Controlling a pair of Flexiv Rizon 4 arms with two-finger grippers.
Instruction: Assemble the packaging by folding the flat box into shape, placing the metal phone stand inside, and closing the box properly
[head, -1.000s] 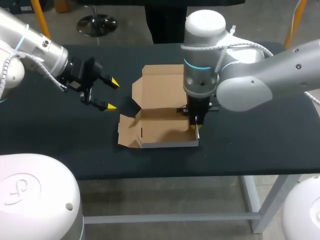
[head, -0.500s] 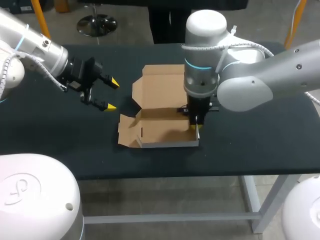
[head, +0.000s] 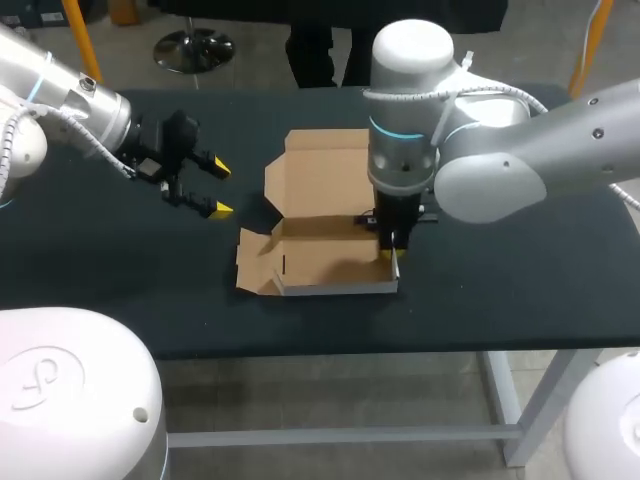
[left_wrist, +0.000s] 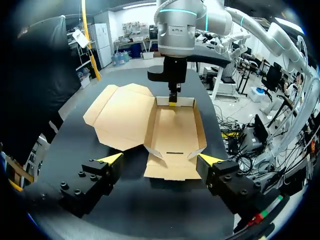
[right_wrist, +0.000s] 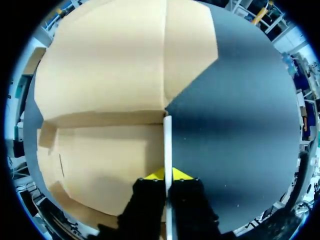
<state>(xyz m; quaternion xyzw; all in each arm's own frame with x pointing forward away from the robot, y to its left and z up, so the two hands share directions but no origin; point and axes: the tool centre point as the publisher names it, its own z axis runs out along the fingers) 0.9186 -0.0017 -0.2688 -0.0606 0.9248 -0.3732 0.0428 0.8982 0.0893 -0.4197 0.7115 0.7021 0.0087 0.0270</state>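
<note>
Right gripper: yellow tips pressed together on a thin upright side wall of the cardboard box. One finger is inside the tray and one is outside over the dark table. The wall's top edge runs straight out ahead from between the fingers.

Head view: right gripper points straight down at the right end of the box, toward the corner nearest the camera. The right arm comes in from the right side and stands over the box.

Left wrist view: the same gripper sits at the far end wall of the tray, with a yellow tip showing at the rim.

Left gripper: fingers spread wide, nothing between them. It is above the table, left of the box and apart from it. From its own wrist view the box lies ahead of the left gripper, with the tray's near end lined up with the gap between the tips.

Box: the tray floor is flat on the table, with its long walls partly raised. The lid panel lies open and flat on the far side, joined along the tray's long edge. The left-end flaps are splayed outward, not folded in. There is a thin slot in the floor near that end.
</note>
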